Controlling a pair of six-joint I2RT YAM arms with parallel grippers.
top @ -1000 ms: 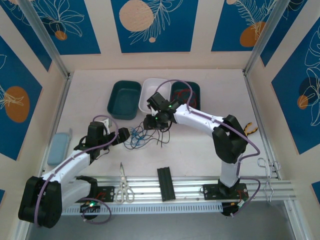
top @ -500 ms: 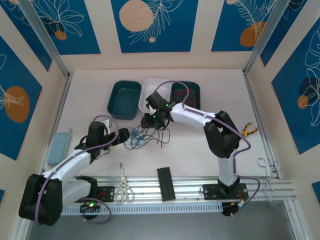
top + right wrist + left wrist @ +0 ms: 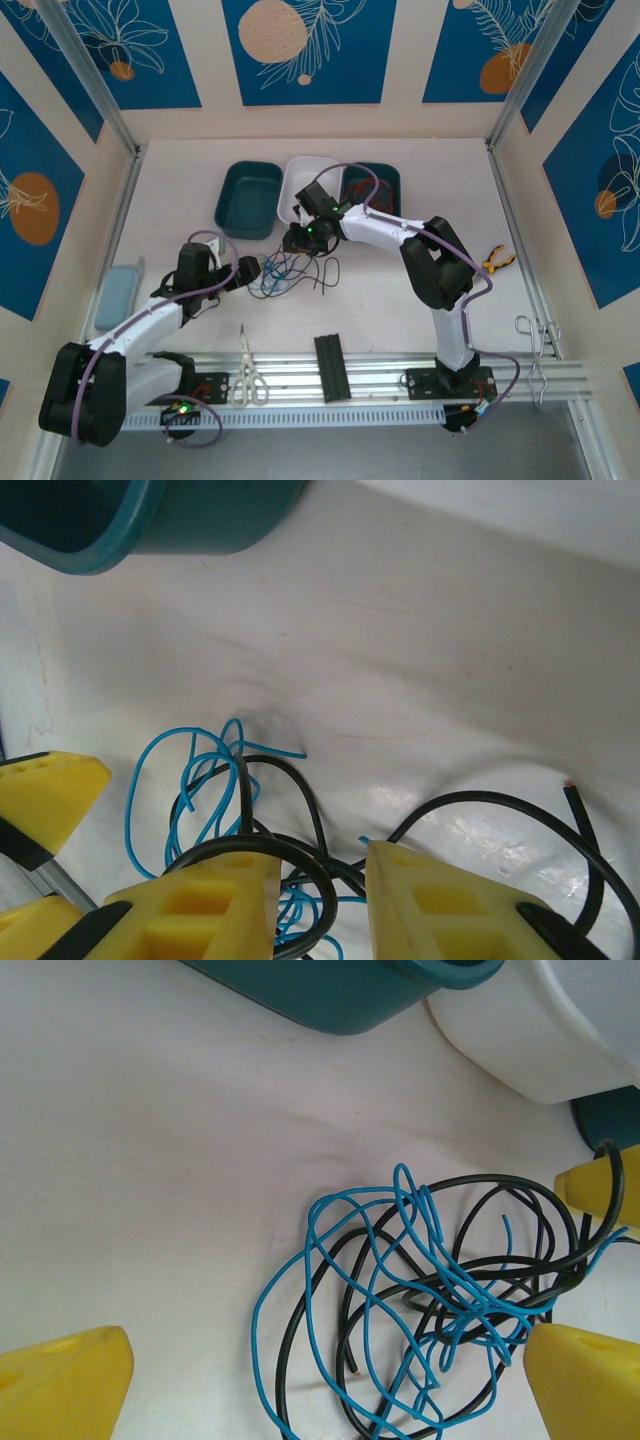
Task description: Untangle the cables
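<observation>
The cables (image 3: 286, 273) lie in a blue and black tangle on the white table. In the left wrist view the blue strands (image 3: 400, 1290) loop over the black ones (image 3: 300, 1330). My left gripper (image 3: 328, 1348) is open wide, low at the tangle's left side, and grips nothing. My right gripper (image 3: 322, 865) reaches in from the right, to the tangle's back edge. Its yellow fingers (image 3: 200, 905) stand a narrow gap apart, with black and blue strands (image 3: 300, 865) running between them, unpinched. Red cables (image 3: 366, 189) lie in the right teal tray (image 3: 396, 176).
A teal tray (image 3: 232, 205) and a white tray (image 3: 303, 166) stand just behind the tangle. Scissors (image 3: 248, 375) and a black block (image 3: 331, 367) lie near the front rail. Orange-handled pliers (image 3: 498, 262) sit at the right, a pale blue box (image 3: 115, 297) at the left.
My right gripper has slid a little left and down onto the tangle, and its fingers have drawn closer together. The left gripper has stayed still and open.
</observation>
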